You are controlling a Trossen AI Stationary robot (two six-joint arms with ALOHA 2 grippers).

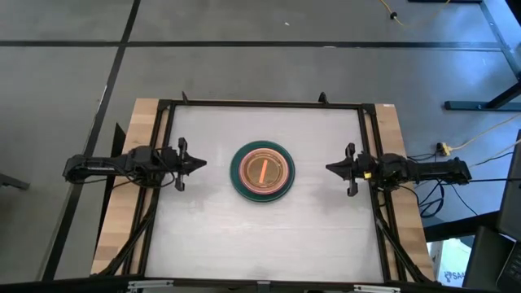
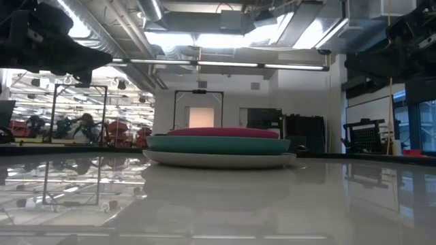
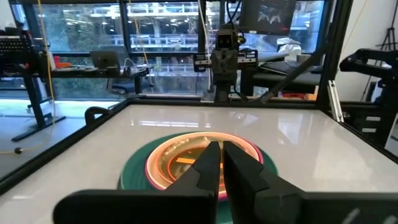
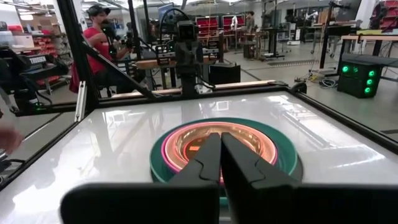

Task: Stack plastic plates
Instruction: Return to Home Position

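A stack of plastic plates point(image 1: 262, 171) rests on the white table's middle. In the low view a grey plate point(image 2: 219, 160) is at the bottom, a teal-green one point(image 2: 218, 144) on it, a magenta one point(image 2: 223, 132) above. From above a translucent orange plate point(image 1: 262, 169) lies on top; the teal-green and magenta rims show around it. My left gripper point(image 1: 202, 163) is shut and empty, left of the stack, above the table. My right gripper point(image 1: 329, 168) is shut and empty, right of the stack. The stack also shows in the left wrist view point(image 3: 134, 168) and the right wrist view point(image 4: 280, 152).
A black frame point(image 1: 260, 104) runs along the table's edges. Bare white table top point(image 1: 260, 236) lies around the stack on all sides. A person in a red top point(image 4: 99, 43) is in the room beyond the table's left side.
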